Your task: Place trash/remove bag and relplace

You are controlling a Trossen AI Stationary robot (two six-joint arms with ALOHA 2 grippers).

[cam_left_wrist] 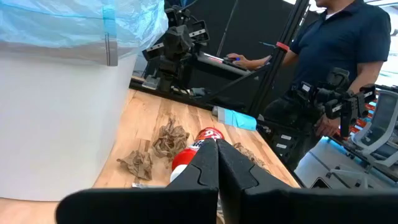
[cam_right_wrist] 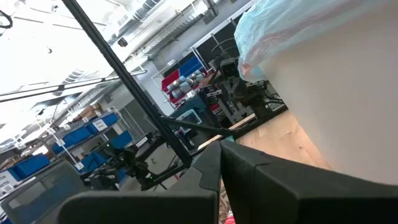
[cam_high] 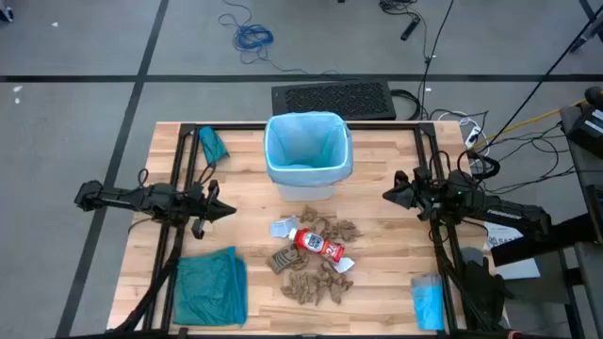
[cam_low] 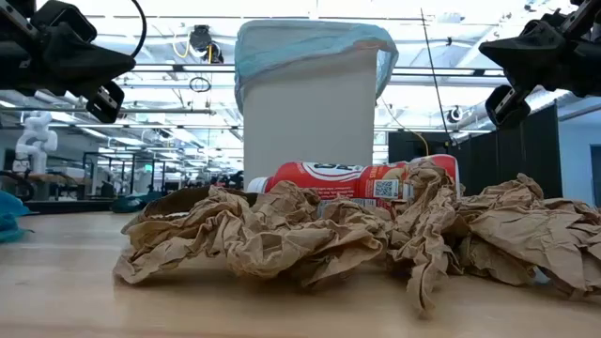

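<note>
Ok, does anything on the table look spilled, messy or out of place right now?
Yes. Crumpled brown paper scraps lie strewn on the table in front of the white bin, with a red-and-white bottle on its side among them. The bin's pale blue bag looks empty. Both pincers hang clear at the sides.

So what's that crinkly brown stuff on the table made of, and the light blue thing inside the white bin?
The crumpled brown scraps look like matte kraft paper: sharp creases, dull surface. The pale blue liner in the white bin looks like thin, slightly glossy plastic film; it is see-through and wrinkles softly over the rim.
</note>
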